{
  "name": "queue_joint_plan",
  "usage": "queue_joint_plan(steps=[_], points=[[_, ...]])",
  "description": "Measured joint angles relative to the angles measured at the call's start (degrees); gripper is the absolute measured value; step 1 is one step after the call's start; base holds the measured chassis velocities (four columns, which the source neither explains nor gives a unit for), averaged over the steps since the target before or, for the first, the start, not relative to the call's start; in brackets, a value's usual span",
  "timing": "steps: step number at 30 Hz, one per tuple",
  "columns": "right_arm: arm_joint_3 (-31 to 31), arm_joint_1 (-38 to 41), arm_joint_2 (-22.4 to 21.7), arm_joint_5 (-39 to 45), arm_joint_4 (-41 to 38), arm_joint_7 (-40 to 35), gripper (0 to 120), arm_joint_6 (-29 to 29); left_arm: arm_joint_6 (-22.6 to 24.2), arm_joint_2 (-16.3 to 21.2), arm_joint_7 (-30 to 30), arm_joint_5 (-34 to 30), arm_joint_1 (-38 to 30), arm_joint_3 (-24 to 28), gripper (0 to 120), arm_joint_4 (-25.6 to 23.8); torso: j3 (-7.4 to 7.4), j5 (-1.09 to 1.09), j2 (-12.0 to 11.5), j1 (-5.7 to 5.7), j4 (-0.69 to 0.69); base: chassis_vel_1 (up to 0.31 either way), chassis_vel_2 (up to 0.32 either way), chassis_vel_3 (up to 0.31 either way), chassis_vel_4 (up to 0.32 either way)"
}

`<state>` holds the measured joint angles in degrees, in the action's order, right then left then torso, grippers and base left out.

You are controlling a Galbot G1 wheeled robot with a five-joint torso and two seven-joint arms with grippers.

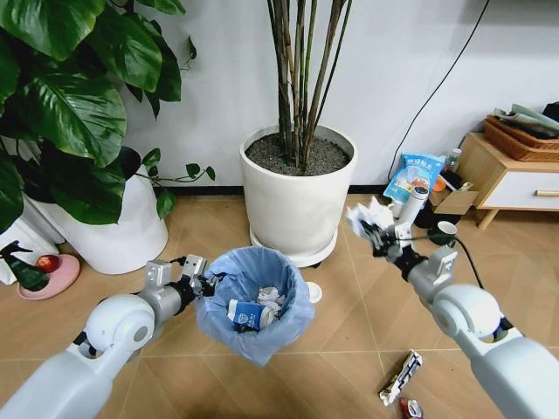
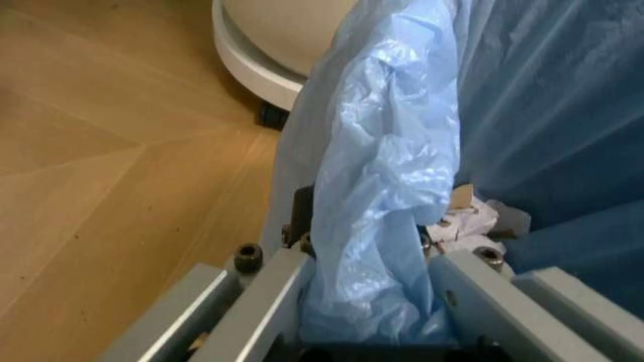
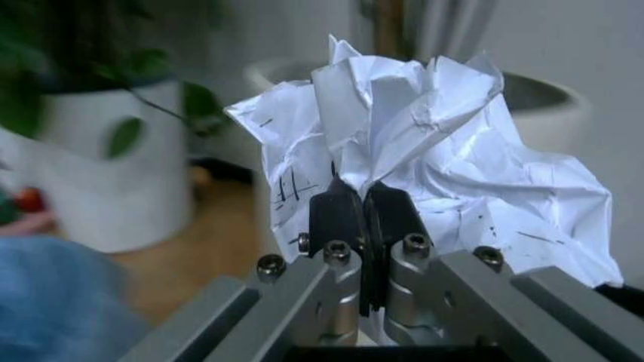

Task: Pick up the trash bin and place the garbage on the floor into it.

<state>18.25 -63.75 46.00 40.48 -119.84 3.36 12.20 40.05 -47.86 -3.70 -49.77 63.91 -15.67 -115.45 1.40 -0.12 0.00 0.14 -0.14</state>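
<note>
The right gripper [image 1: 374,233] pinches a crumpled paper wad [image 1: 367,216] right of the trash bin [image 1: 253,301], whose rim the left gripper [image 1: 203,281] clamps; a cup [image 1: 247,313] lies inside.

White wall [image 1: 218,87] across 12 o'clock, dark baseboard under it. Tan chevron floor [image 1: 349,349], even light. Big white plant pot [image 1: 299,196] at centre, dark soil, bare stems. Second white pot [image 1: 122,227] at 9 o'clock, broad green leaves [image 1: 79,96] above. Low wooden cabinet [image 1: 511,179] at 3 o'clock, wicker tray [image 1: 520,140] on top. Black cable [image 1: 437,87] runs down the wall at 1 o'clock.
</note>
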Motion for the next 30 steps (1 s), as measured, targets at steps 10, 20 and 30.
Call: queue_joint_plan(steps=[10,20,30], points=[[-11.32,5.39,-2.98,6.16,-9.43,-0.75,0,2.48,0.35,-1.31,0.29,-0.8,-4.21,3.33,1,3.41,0.0,0.02,0.0,0.0,-0.01,0.0,0.0,0.0,0.0],[-19.19,7.89,-3.5,5.53,-8.84,-0.36,0,2.6,0.59,-3.73,-0.05,-1.89,-10.57,7.6,1,7.14,0.0,0.03,0.0,0.0,-0.02,0.0,0.0,0.0,0.0],[-23.47,9.8,-1.37,2.81,-4.84,-0.09,23,2.68,0.67,-3.63,-0.09,-2.41,-12.31,8.22,1,8.09,0.0,0.01,0.0,0.0,0.0,0.0,0.0,0.0,0.0]])
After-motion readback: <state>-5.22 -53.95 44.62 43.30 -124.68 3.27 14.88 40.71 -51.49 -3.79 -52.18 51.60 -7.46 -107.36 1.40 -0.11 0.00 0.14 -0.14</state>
